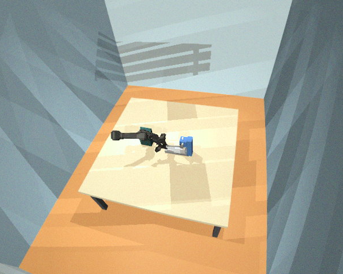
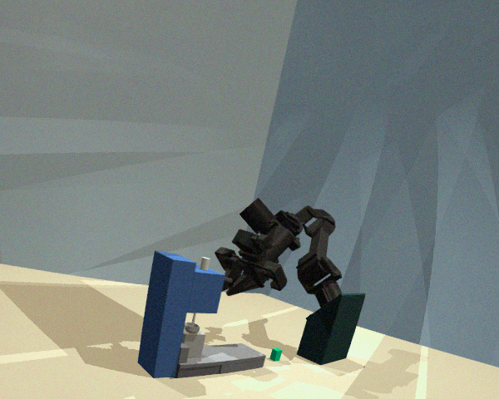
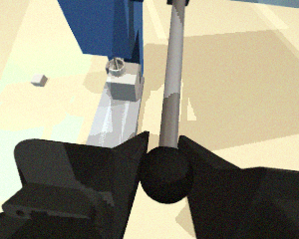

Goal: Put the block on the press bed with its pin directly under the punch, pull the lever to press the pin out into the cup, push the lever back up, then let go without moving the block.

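The press (image 1: 190, 146) (image 2: 157, 317) (image 3: 102, 25) is blue, with a grey bed (image 2: 241, 357) (image 3: 111, 121). The pale block (image 2: 195, 346) (image 3: 125, 90) sits on the bed below the press head. A grey ring (image 2: 192, 330) stands at its top, and the thin punch (image 2: 194, 318) reaches down to it. The pale lever (image 3: 172, 80) runs from the press to a black knob (image 3: 166, 174). My gripper (image 1: 166, 146) (image 2: 227, 288) (image 3: 163, 138) is shut on the lever at its knob end, at about head height. The pin and the cup cannot be made out.
A small green cube (image 2: 276, 354) lies between the bed's end and the dark robot base (image 2: 333, 328). A small pale cube (image 3: 38, 80) lies left of the press in the wrist view. I cannot tell whether they are the same.
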Robot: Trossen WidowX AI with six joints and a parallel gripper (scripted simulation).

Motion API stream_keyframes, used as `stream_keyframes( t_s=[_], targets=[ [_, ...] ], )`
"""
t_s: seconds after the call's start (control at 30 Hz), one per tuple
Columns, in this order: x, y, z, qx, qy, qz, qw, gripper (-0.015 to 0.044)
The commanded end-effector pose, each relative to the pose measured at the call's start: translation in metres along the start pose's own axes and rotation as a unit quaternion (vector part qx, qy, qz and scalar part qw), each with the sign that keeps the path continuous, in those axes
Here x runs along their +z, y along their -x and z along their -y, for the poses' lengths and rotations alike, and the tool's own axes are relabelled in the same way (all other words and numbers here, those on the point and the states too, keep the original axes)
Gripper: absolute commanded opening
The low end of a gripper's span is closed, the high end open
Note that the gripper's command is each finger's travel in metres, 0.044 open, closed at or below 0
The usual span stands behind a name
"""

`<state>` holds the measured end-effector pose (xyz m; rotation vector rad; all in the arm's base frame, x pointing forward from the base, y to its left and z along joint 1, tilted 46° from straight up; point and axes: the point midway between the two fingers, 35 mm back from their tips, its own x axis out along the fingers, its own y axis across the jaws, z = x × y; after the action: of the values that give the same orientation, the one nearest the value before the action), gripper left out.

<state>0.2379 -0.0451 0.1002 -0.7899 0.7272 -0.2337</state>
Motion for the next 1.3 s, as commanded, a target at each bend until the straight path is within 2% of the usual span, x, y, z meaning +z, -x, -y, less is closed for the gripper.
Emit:
stream_keyframes(
  t_s=[0.0,1.27],
  targets=[
    [0.002,0.001,-0.001,0.003,0.002,0.002,1.0,0.0],
    [0.011,0.012,-0.001,0.003,0.002,0.001,1.0,0.0]
  ],
)
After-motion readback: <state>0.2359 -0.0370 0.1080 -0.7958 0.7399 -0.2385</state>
